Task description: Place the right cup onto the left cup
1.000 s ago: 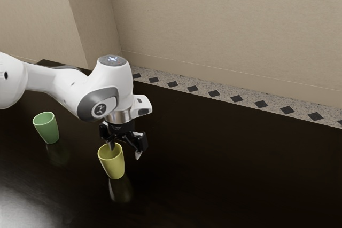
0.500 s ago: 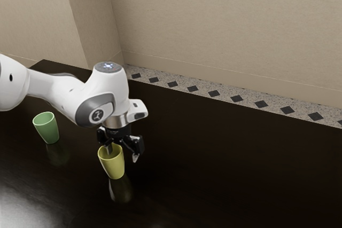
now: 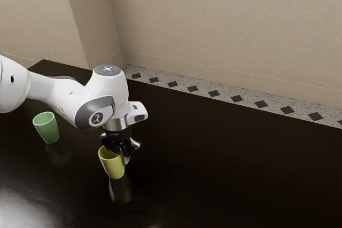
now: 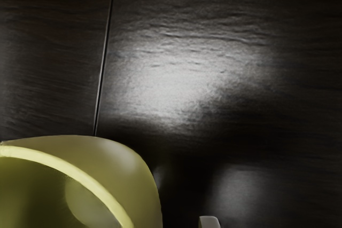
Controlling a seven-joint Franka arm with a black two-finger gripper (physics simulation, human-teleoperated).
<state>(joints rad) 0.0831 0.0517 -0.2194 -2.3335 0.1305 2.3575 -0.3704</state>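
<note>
"What's cut off?"

"The arm (image 3: 12, 86), at the exterior view's left edge, and the table (image 3: 230, 174). In the wrist view, the yellow cup (image 3: 114, 168) and a grey piece (image 4: 209, 222) run out of frame."

"And hidden?"

"Part of the yellow cup's rim, behind the gripper (image 3: 119, 155). The green cup (image 3: 48, 131) hides its own floor behind its near wall."

Beige walls (image 3: 224, 20) rise beyond a dark, glossy table (image 3: 224, 174) and diamond-patterned floor (image 3: 203, 89).
</note>
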